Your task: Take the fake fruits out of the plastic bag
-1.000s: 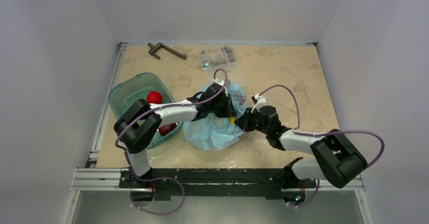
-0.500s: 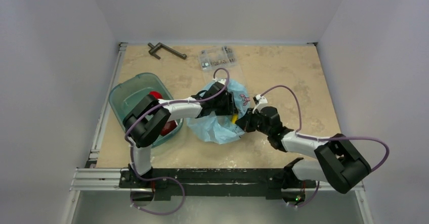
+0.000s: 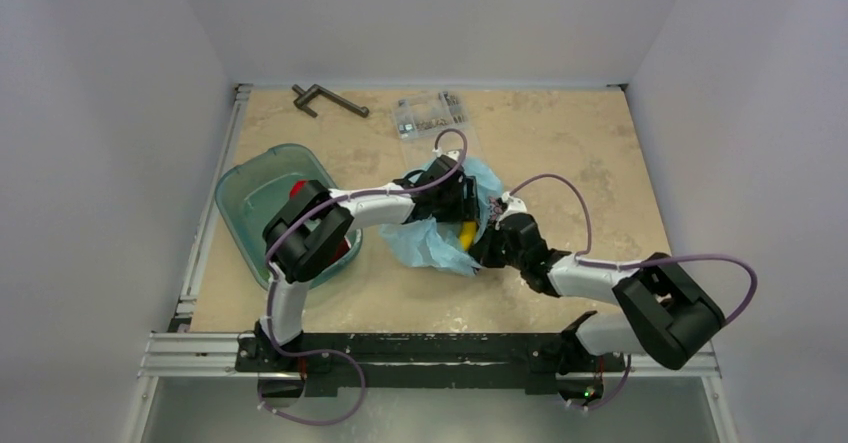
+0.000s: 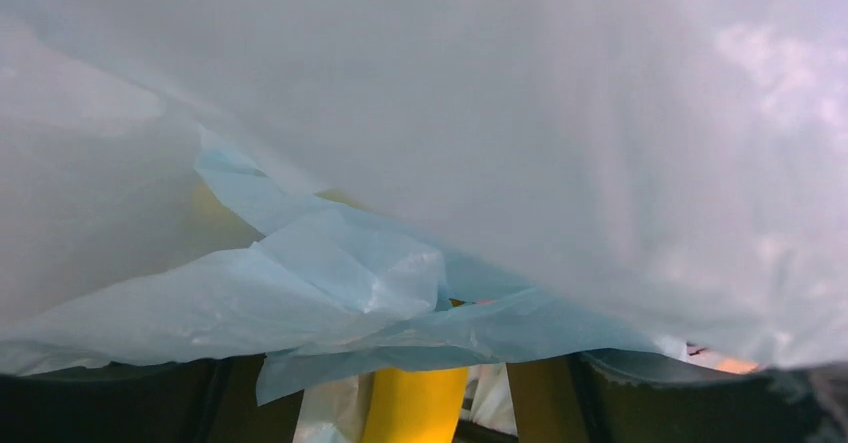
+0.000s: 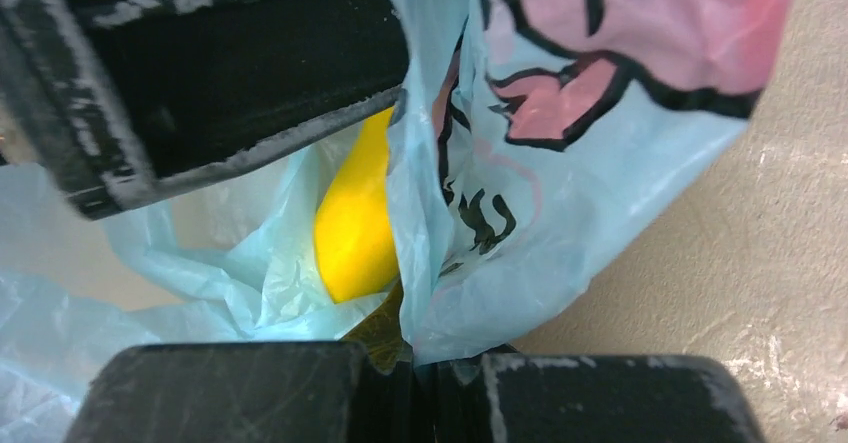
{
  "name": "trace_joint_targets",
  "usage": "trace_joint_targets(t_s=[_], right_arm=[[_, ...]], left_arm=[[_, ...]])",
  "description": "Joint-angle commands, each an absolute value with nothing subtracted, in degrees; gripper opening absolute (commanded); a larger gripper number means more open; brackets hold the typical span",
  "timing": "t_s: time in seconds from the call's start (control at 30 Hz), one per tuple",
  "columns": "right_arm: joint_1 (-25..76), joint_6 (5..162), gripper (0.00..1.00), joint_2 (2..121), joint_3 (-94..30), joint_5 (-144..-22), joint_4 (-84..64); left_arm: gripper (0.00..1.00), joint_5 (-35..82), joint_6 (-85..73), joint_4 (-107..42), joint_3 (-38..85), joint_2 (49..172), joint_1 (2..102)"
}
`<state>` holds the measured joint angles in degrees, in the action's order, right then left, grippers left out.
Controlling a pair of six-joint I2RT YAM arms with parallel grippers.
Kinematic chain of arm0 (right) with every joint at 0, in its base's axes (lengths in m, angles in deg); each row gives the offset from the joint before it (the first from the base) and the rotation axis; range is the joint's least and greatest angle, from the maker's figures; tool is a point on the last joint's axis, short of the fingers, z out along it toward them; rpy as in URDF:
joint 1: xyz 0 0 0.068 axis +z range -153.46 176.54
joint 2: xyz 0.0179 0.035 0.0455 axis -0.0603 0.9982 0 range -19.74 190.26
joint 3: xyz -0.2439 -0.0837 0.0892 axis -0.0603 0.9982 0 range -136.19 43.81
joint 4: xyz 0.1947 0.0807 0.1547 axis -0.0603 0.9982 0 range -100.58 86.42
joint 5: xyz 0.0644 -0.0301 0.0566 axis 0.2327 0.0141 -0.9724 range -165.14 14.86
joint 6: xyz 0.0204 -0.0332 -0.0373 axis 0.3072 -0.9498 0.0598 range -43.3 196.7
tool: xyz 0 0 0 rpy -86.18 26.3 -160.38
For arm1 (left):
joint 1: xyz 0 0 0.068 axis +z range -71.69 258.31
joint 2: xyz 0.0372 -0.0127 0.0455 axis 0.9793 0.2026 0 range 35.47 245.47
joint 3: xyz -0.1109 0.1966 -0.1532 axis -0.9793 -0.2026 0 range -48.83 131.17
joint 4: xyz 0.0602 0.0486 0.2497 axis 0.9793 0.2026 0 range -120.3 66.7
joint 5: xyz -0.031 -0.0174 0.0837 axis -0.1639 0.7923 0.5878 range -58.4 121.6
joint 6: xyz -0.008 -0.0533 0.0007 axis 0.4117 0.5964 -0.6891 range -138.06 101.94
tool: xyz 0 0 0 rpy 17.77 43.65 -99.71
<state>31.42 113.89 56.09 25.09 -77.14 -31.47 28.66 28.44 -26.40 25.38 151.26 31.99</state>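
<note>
The light-blue plastic bag lies crumpled mid-table. My left gripper reaches into it from the left. In the left wrist view the bag drapes over the fingers, and the yellow banana sits between the open jaws with a gap on each side. The banana pokes out of the bag towards my right gripper. The right gripper is shut on the bag's edge, beside the banana. A dark red apple lies in the teal tub. No green piece shows.
The teal tub stands at the left, partly under my left arm. A clear parts box and a dark metal tool lie at the back. A metal rail runs along the table's left edge.
My left gripper has moved down and to the right inside the bag, dragging the bag with it and bunching it. More of the banana shows. The right gripper has stayed clamped on the bag.
</note>
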Motion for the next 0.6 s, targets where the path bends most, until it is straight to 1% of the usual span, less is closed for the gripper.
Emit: trace_joint_targets(t_s=[0.0,0.17,0.27,0.3,0.37,0.4,0.47,0.57], right_arm=[[34.0,117.9,0.0,55.5,23.4,-71.9,-24.3],[35.1,117.8,0.0,51.9,23.0,-69.9,-22.2],[35.5,117.8,0.0,50.0,23.3,-68.2,-21.6],[35.5,117.8,0.0,49.9,23.3,-67.2,-21.4],[35.6,117.7,0.0,50.2,23.2,-65.7,-21.1],[35.6,117.7,0.0,50.6,23.1,-65.3,-21.1],[35.7,117.4,0.0,51.9,22.7,-65.1,-21.8],[35.9,117.1,0.0,53.5,21.5,-64.2,-21.6]], left_arm=[[0.62,35.4,26.1,-14.1,27.0,156.3,31.7],[0.58,42.2,23.1,-8.2,29.0,157.6,31.0],[0.49,43.1,21.9,-6.3,30.5,158.5,30.9],[0.42,42.8,21.4,-6.7,30.2,158.2,30.9],[0.27,40.1,20.4,-7.8,29.8,156.8,31.0],[0.23,38.2,20.0,-8.1,29.9,155.8,31.1],[0.21,33.1,19.1,-9.8,28.8,152.1,31.4],[0.18,20.2,20.1,-17.8,24.6,145.2,32.9]])
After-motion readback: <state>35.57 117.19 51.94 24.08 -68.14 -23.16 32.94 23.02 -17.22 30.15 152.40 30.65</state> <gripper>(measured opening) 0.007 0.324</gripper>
